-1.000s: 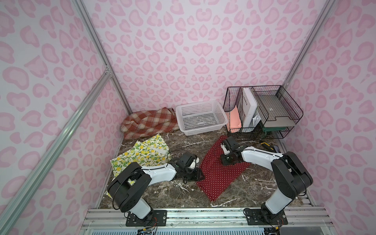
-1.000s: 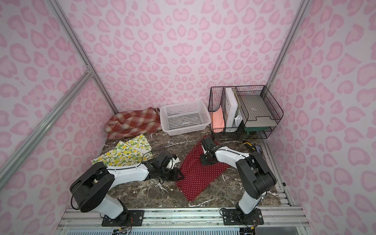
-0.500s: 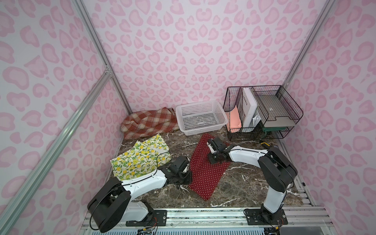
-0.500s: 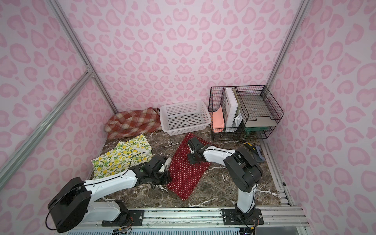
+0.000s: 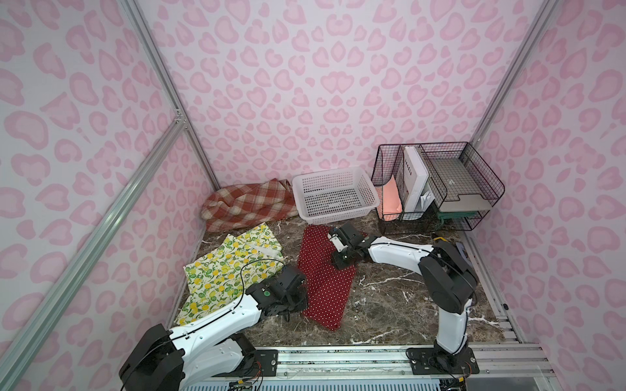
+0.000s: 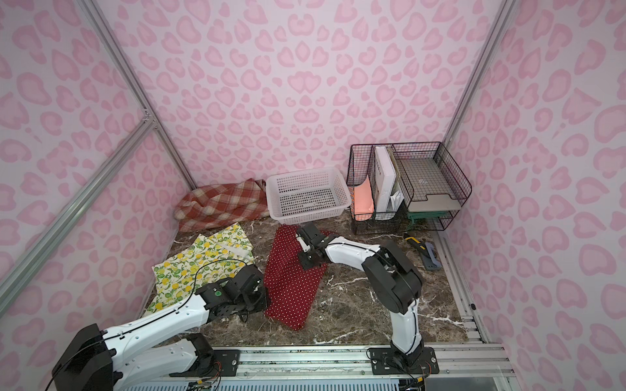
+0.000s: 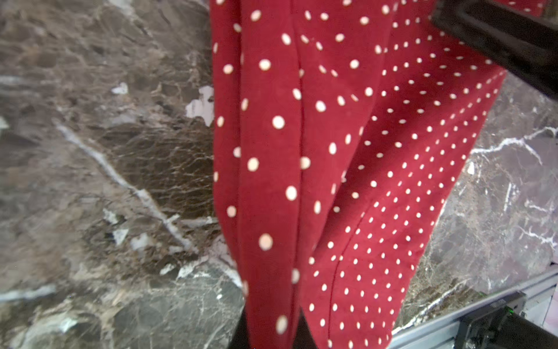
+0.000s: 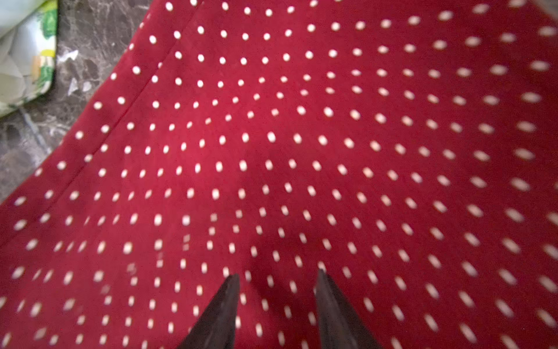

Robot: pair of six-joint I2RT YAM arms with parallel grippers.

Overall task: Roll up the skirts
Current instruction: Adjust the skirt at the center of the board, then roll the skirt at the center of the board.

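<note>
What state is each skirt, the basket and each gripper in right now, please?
Red skirt: unrolled, mostly flat, one edge pinched by the left gripper.
Lemon skirt: unrolled, spread out.
Plaid skirt: unrolled, bunched against the back wall.
Basket: upright, empty.
Left gripper: shut on the red skirt.
Right gripper: open, over the red skirt.

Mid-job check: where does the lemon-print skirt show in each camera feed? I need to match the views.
Top view: the lemon-print skirt lies spread out near the left wall.
Top view: same place, left of the red polka-dot skirt.
Left wrist: not in it.
Right wrist: only a corner shows, across a strip of marble tabletop from the red skirt.
Shared landmark: the red polka-dot skirt, visible in all four.
</note>
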